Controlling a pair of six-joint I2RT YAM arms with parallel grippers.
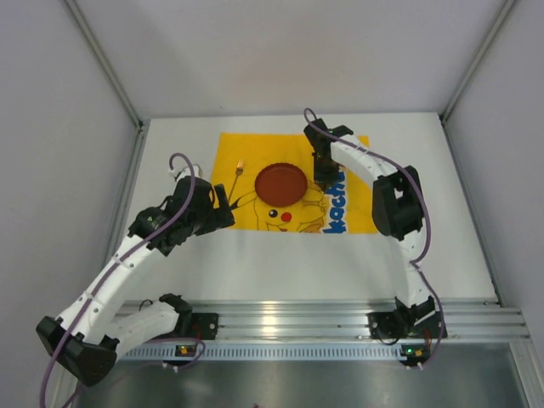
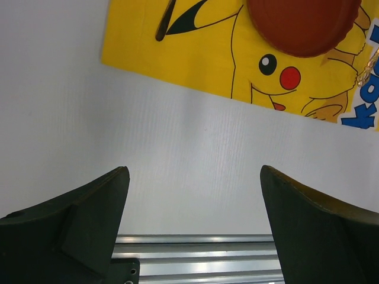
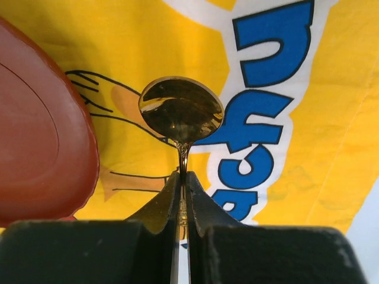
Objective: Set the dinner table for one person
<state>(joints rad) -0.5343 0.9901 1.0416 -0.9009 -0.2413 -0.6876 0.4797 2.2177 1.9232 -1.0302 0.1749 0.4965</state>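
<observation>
White table (image 1: 340, 263), grey walls, yellow mat (image 1: 234, 149) with red plate (image 1: 281, 183).
Over bare table the left gripper (image 2: 194, 171) gapes; right gripper (image 3: 182, 183) pinches spoon (image 3: 180, 109) over mat, right of plate.

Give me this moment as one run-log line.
left gripper: open, empty, over matte white tabletop | right gripper: shut on shiny gold metal spoon beside round red-brown plate | yellow cartoon-printed cloth mat: plate and thin gold utensil on it

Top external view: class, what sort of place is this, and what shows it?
Probably a robot lab bench: left arm and right arm bolted to an aluminium rail, bare white walls around the dinner table, one staged yellow mat.
</observation>
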